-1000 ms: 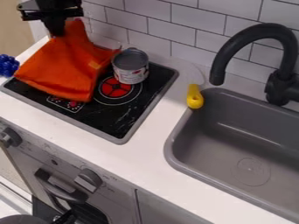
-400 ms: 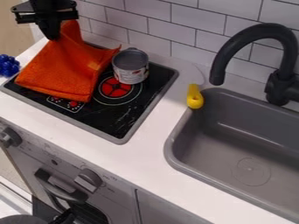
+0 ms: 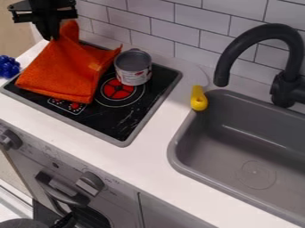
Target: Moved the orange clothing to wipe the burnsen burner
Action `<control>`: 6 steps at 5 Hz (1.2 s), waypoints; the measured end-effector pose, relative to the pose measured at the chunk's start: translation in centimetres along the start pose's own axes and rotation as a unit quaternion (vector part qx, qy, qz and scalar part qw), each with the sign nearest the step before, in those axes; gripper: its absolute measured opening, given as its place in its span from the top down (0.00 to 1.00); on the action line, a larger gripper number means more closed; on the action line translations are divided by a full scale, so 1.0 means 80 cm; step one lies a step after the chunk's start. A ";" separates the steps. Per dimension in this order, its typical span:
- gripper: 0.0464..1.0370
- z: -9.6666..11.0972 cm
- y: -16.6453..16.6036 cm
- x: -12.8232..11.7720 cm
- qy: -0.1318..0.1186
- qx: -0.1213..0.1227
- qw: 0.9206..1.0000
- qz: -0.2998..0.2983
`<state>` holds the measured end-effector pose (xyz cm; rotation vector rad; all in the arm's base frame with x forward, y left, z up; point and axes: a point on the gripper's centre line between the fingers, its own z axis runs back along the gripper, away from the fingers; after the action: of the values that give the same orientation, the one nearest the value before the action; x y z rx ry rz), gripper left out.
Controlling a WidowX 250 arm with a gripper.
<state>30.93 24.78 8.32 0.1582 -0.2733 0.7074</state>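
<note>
At the upper left hangs the black gripper (image 3: pixel 51 36), its fingers shut on the raised back part of the orange cloth (image 3: pixel 68 69). A peak of fabric stands up just right of the fingertips. From there the cloth slopes down and lies over the left part of the black stove top (image 3: pixel 128 118), covering the burners on that side. A red-ringed burner (image 3: pixel 118 89) shows to the right of the cloth.
An open metal can (image 3: pixel 133 67) stands on the stove beside the cloth's right corner. Blue grapes (image 3: pixel 8 67) are at the left edge. Farther right are a yellow-handled utensil (image 3: pixel 198 98), a grey sink (image 3: pixel 238 133) and a black faucet (image 3: pixel 256 35).
The gripper has shifted slightly left and a little down, and the cloth's raised peak has moved left with it. The lower part of the cloth has settled flatter on the stove.
</note>
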 end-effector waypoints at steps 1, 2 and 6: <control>0.62 0.000 0.009 -0.007 0.017 0.022 0.999 0.038; 0.32 0.001 0.021 -0.018 0.045 0.035 0.996 0.072; 0.04 0.020 0.044 -0.113 0.042 0.004 0.997 -0.065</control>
<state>21.76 21.47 7.31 0.1530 -0.1779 0.5850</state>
